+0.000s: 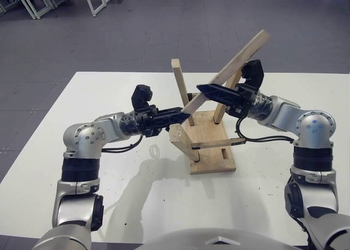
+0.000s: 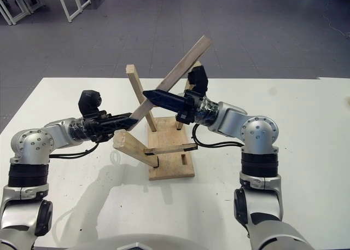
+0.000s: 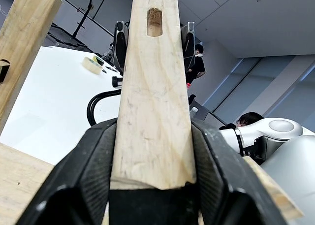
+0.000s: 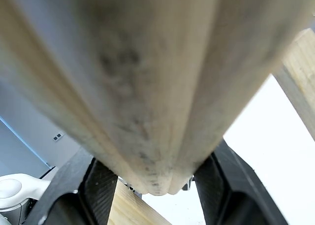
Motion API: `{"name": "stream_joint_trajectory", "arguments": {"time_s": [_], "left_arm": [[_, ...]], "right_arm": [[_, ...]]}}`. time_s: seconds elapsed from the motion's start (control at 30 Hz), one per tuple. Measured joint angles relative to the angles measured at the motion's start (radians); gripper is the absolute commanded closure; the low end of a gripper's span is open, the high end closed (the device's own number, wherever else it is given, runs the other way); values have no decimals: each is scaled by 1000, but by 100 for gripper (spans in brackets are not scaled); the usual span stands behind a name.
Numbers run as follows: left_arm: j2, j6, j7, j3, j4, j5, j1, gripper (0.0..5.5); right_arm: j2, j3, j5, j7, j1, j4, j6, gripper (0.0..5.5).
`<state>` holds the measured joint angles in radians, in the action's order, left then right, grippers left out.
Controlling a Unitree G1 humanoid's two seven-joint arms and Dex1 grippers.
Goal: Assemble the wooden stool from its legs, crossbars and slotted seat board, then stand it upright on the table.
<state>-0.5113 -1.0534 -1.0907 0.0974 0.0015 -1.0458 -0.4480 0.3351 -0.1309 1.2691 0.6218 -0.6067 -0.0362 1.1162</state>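
Left pincer (image 1: 180,113) is clamped on the low end of the slanted leg (image 1: 246,53); right pincer (image 1: 203,89) is closed round it higher up; seat board (image 1: 213,160) lies on the worktop (image 1: 109,97) beneath; best to swing the leg upright slowly, both grips firm, aiming for its slot

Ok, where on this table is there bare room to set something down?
Free: the table strip nearest the robot, in front of the seat board; the far left corner behind the left gripper; the right side beyond the right gripper. Crowded: the centre, where both grippers clamp a tilted leg above the seat board and its upright legs.
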Motion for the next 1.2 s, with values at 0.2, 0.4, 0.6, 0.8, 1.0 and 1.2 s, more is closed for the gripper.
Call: {"name": "stream_joint_trajectory", "arguments": {"time_s": [0.2, 0.4, 0.6, 0.8, 1.0, 1.2], "left_arm": [[-2, 10, 22, 19, 24, 10, -2, 169], [2, 31, 95, 124, 7, -15, 4, 80], [-11, 53, 202, 272, -103, -69, 129, 0], [36, 197, 310, 128, -203, 157, 335, 0], [68, 290, 378, 77, -208, 267, 375, 0], [88, 343, 429, 64, -198, 324, 383, 0]], "right_arm": [[-6, -9, -29, 19, 4, 3, -32, 348], [9, -44, -125, 16, 5, 30, -112, 348], [238, -135, -211, 151, 121, 4, -166, 348], [412, -14, -606, 434, 323, 91, -579, 348], [368, 54, -727, 469, 529, -60, -787, 348], [327, 79, -736, 433, 644, -197, -801, 348]]}}
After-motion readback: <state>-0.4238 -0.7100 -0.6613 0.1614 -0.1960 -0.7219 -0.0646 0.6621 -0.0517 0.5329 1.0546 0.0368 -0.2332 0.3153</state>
